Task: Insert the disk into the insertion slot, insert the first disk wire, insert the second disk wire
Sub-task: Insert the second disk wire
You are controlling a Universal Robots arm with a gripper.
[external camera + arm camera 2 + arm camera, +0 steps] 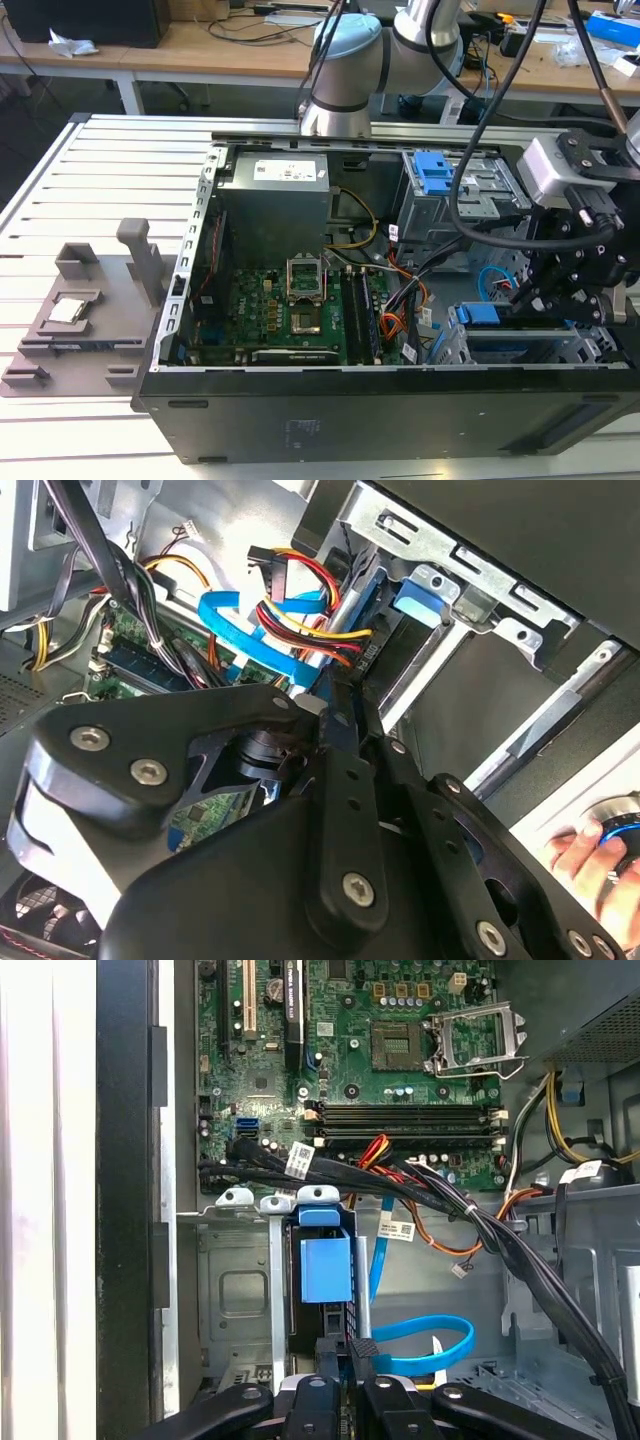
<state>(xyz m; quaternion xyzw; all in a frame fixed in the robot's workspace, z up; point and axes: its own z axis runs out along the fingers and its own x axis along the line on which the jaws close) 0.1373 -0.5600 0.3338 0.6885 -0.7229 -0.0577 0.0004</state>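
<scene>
The disk (324, 1260), in its bright blue caddy, sits edge-on inside the insertion slot (240, 1290), the silver cage at the case's front corner (520, 350). Its blue handle (425, 595) shows at the cage's rail. My gripper (348, 1348) is just behind the disk's rear edge, its fingers (345, 750) pressed together with nothing visible between them. The first disk wire (310, 590), a red, orange and black bundle with a dark plug, hangs loose beside the cage. The second disk wire (425, 1345), glossy light blue, curls in a loop beside the cage (235, 630).
A taller grey cage with a bare blue bracket (435, 175) stands behind the slot. Thick black cables (480, 1220) cross above the cage. The motherboard (300, 300) covers part of the case floor. A person's hand (580, 850) rests on a knob outside the case.
</scene>
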